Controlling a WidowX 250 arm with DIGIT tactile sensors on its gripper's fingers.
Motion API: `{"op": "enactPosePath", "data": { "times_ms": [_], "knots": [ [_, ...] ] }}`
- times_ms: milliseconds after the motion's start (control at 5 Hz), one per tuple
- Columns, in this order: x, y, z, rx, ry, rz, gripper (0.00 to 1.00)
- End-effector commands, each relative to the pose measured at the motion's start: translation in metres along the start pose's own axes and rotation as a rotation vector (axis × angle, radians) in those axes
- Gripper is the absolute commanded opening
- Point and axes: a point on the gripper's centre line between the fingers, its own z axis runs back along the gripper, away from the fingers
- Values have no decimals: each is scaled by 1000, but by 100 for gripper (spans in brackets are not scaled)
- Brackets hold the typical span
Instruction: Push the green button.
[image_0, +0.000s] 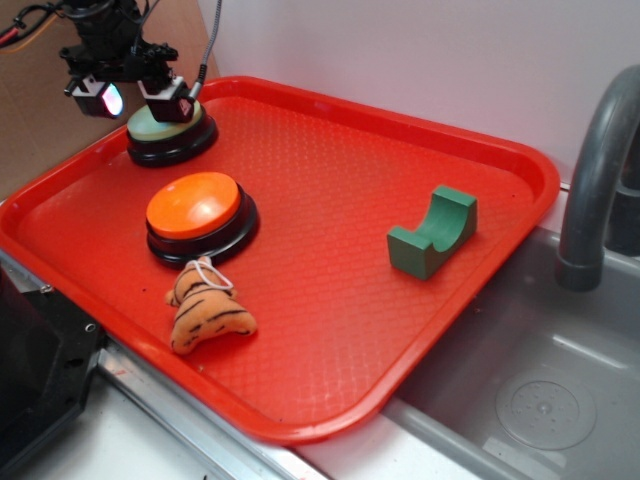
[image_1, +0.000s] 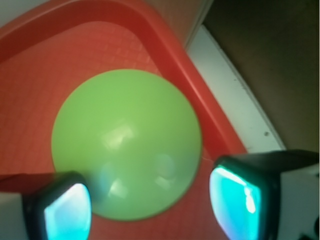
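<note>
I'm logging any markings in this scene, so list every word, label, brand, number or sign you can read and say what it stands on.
No readable text in either view.
The green button has a plain dome: no lettering.
The orange button, the dark green arch block, the striped plush toy and the red tray carry no print.
The tool shows glowing pads but no legible marking.

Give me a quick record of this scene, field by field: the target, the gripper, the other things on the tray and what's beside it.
target: green button, at the tray's far left corner
gripper: gripper open, fingers straddling the button's dome; contact cannot be told
tray: red tray holding everything
other button: orange button, nearer the camera than the green one
toy: striped plush tiger, touching the orange button's base
block: dark green arch block, right side
beside tray: sink and faucet
</note>
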Motion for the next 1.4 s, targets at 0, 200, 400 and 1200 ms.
{"op": "enactPosePath", "data": {
  "times_ms": [0,200,400,1200],
  "knots": [
    [12,5,-4,6,-8,-7,100],
    [11,4,-8,5,6,-8,100],
    [10,4,-3,3,9,-8,100],
    [5,-16,60,-69,-111,-80,100]
  ]
}}
